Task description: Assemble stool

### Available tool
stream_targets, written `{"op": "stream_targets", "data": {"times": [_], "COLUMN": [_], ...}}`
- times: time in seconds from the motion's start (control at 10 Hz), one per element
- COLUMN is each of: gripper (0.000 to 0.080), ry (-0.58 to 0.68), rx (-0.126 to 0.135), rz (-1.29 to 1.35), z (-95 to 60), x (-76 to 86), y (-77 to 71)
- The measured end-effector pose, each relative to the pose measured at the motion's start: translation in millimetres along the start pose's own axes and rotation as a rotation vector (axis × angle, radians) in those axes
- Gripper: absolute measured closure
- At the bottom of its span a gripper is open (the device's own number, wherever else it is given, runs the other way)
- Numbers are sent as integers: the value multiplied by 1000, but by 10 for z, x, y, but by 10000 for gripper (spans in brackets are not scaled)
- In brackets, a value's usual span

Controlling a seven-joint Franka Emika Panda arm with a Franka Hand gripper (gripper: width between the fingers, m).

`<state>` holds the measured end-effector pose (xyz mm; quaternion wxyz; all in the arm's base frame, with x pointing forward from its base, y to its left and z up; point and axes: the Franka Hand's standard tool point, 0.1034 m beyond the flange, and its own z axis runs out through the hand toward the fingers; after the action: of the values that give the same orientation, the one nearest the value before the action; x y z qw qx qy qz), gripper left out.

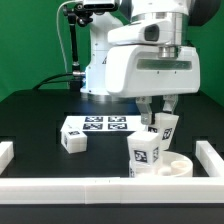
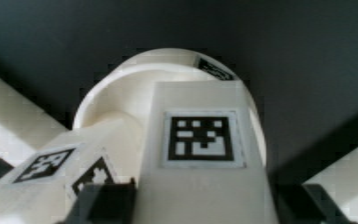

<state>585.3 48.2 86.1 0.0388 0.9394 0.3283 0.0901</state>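
Black tabletop (image 1: 30, 115) filled most of the exterior view, edged by white border rails (image 1: 60, 190), with the marker board (image 1: 95, 124) flat at the centre. Right of centre the gripper (image 1: 163, 112) hung straight down over the bracketed leg (image 1: 164, 126), so the part I cared about lay directly beneath the hand, between its fingers. That leg's long axis stood close to vertical, leaning slightly, in line with the hand's own axis.

On the wrist view the same bracketed leg (image 2: 202, 135) ran straight away from the lens, tagged face toward me and square-cut end farthest off. The dark fingers (image 2: 96, 198) sat narrow on either flank. One looked to be against the leg and the other showed a dark sliver, so I couldn't tell whether it was truly clamped.

The seat (image 1: 178, 168) lay flat at the lower right, just in front of and below that leg. I judged the next move depended on that short gap. A front leg (image 1: 143, 155) stood beside the seat's rim, and a lying leg (image 1: 72, 140) rested left of centre.
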Motion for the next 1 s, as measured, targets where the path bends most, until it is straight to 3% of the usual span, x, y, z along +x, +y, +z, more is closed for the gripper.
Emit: {"op": "stream_targets", "data": {"times": [0.3, 0.6, 1.0], "gripper": [455, 456, 456], "ry": [49, 50, 61], "rx": [-7, 17, 21], "rz": [328, 645, 899], "z": [13, 15, 18], "x": [-39, -55, -44], "y": [36, 47, 40]}}
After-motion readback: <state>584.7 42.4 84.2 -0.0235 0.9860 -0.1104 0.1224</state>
